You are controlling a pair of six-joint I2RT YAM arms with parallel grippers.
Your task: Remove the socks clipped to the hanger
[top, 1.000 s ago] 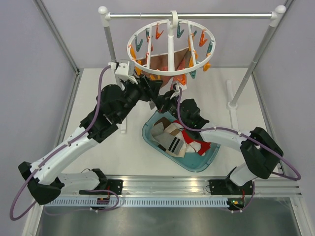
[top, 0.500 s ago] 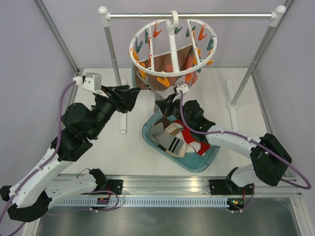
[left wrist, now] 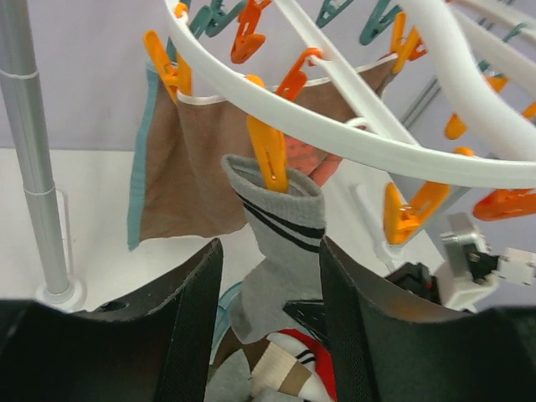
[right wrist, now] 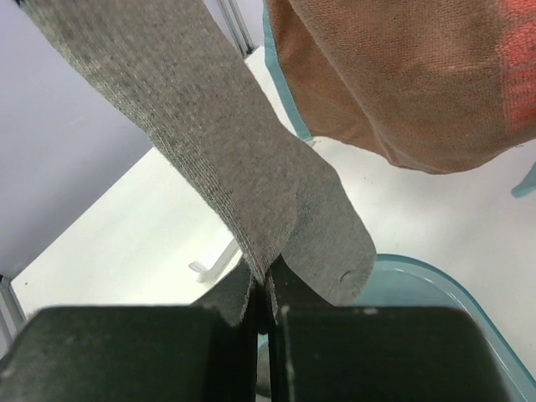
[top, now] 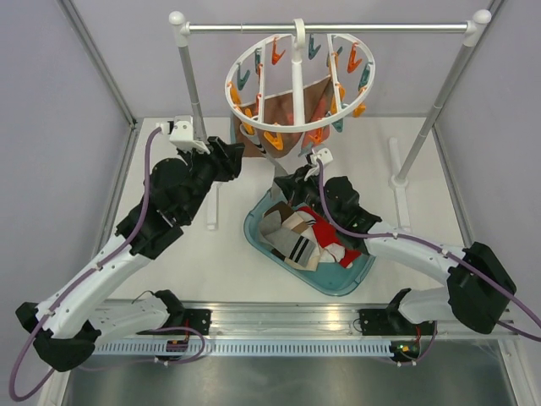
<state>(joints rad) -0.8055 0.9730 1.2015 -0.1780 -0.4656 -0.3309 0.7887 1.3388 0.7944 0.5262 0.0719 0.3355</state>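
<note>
The white ring hanger (top: 232, 85) hangs from the rail, with orange and teal clips. In the left wrist view an orange clip (left wrist: 268, 155) pins a grey sock with dark stripes (left wrist: 285, 239) to the ring (left wrist: 335, 138). My left gripper (left wrist: 270, 310) is open, and the sock hangs in the gap just beyond its fingers (left wrist: 188, 318). My right gripper (right wrist: 266, 293) is shut on the lower part of the grey sock (right wrist: 243, 159), which stretches up and left from it. From above, the left gripper (top: 235, 161) sits to the left of the ring and the right gripper (top: 287, 180) under it.
A teal basket (top: 254, 233) below the hanger holds several loose socks (top: 308, 237). A brown cloth (left wrist: 201, 167) and a coral cloth hang from the ring. The metal rail (top: 380, 27) rests on grey posts; its left pole (left wrist: 29, 167) stands near my left gripper.
My left arm swung out to the left, then stayed to the left of the hanger, its jaws narrowing somewhat. The ring has swayed and tilted. The right gripper stayed shut on the grey sock.
</note>
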